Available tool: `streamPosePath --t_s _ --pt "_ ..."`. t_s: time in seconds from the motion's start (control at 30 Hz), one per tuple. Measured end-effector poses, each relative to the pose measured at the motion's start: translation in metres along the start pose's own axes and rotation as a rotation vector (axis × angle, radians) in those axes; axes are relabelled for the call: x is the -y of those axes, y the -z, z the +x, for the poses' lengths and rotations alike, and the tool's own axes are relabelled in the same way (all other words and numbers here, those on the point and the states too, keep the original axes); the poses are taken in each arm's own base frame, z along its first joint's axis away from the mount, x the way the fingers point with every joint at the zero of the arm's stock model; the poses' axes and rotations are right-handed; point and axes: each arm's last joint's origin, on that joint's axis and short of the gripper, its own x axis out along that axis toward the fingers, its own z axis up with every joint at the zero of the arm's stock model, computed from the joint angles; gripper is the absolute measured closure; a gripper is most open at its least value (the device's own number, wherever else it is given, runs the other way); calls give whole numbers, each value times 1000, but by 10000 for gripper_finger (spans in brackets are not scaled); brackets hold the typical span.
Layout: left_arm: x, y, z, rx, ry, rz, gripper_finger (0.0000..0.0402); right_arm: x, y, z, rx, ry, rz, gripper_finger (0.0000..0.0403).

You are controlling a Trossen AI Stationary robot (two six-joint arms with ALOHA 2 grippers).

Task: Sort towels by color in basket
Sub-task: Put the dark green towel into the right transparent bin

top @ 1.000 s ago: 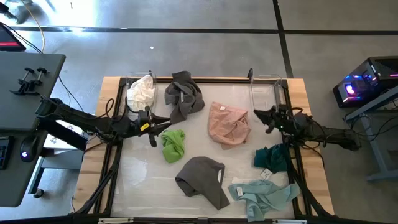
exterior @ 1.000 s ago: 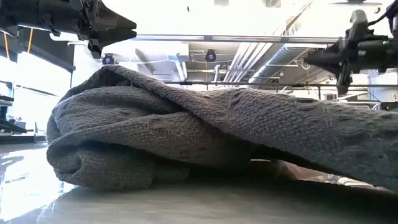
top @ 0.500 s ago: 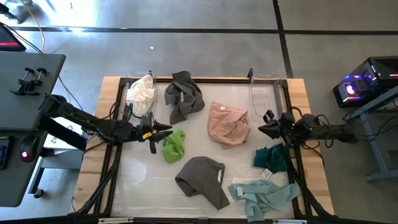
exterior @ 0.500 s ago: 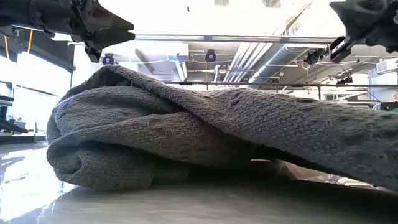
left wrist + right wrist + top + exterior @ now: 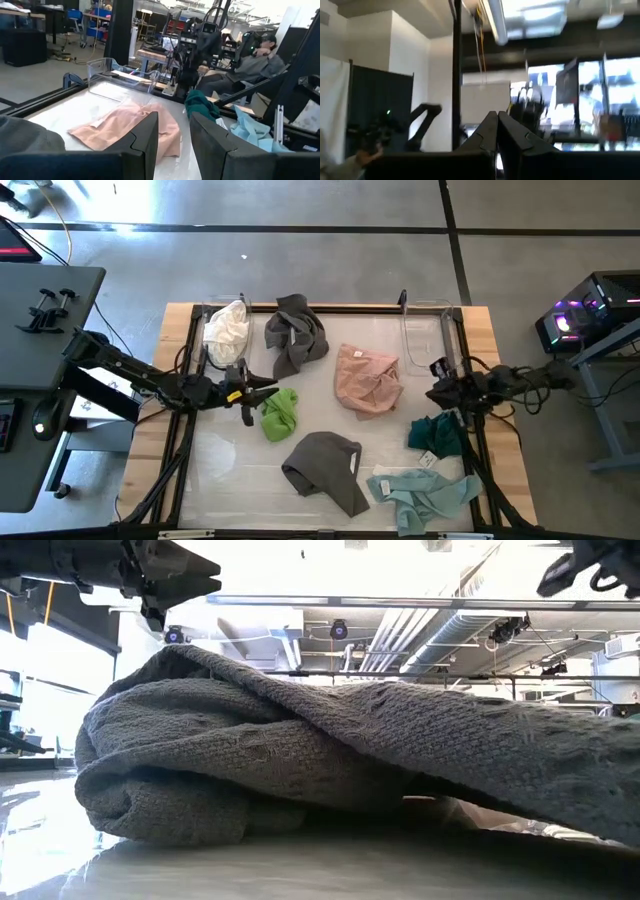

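Several towels lie on the white table: cream [image 5: 226, 328], dark grey [image 5: 296, 332], pink [image 5: 367, 378], lime green [image 5: 279, 412], a second dark grey [image 5: 325, 468], dark teal [image 5: 437, 435] and pale mint [image 5: 425, 495]. A clear basket [image 5: 425, 330] stands at the far right. My left gripper [image 5: 270, 387] hovers level just beyond the lime towel's far edge, pointing right, open with nothing between its fingers [image 5: 173, 145]. My right gripper [image 5: 435, 392] is shut and empty near the right edge, above the table and tipped upward [image 5: 496, 130].
Black frame rails [image 5: 186, 440] run along the table's left and right sides. In the low view the near dark grey towel [image 5: 320, 760] fills most of the picture. A person [image 5: 260, 50] sits beyond the right edge.
My right gripper has drawn back toward the table's right edge and risen, rolling and tipping its shut fingers upward. No towel has moved.
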Motion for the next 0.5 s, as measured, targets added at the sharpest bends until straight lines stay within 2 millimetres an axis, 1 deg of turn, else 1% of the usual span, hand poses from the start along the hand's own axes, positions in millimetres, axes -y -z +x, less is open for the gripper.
streamPosePath --t_s 0.1,0.2,0.33,0.5 --pt "0 0 0 0 0 -6 301 0 -13 1 86 -1 0 402" --pt "0 0 0 4 1 1 301 0 -17 2 110 -3 42 402" --pt "0 0 0 4 2 20 301 1 -34 4 191 -8 53 402" --pt "0 -1 0 7 2 40 301 1 -41 11 176 -15 127 402"
